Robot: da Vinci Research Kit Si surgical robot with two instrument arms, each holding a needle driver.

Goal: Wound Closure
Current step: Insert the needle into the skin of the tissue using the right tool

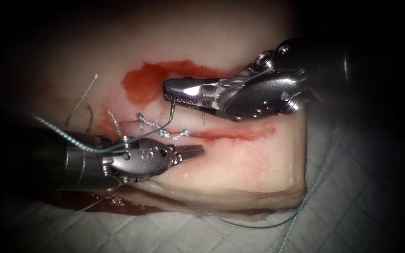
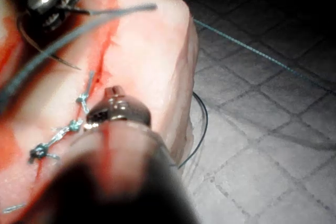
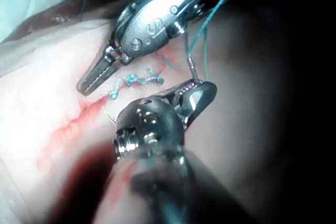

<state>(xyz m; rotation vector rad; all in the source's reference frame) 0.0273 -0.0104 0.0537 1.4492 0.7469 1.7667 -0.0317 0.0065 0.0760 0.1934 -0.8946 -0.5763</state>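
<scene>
Midway along a half-closed cut (image 1: 240,134), the right arm's pincer (image 1: 172,93) pinches the curved needle (image 1: 170,112) near its thread end, holding it above the tissue (image 1: 240,164); the needle's far end shows as a short sliver (image 1: 203,117) under the same tool, and from these views the needle appears to hang free of the flesh rather than sit in it. The left arm's pincer (image 1: 198,151), pressed together and holding nothing, rests just below the cut on the near side of the pork belly. Three or four knotted stitches (image 1: 158,127) of pale blue thread (image 1: 78,140) already draw the left stretch of the wound together, with cut ends of thread (image 1: 87,91) standing up to their left. To the right of the last knot the cut lies open, a thin red line running toward the tissue's edge, so by this showing roughly half the closing remains. A patch of red fluid (image 1: 141,84) stains the surface above the seam. The long tail of thread trails off the block onto the padded cloth (image 1: 352,197) covering the bench.
</scene>
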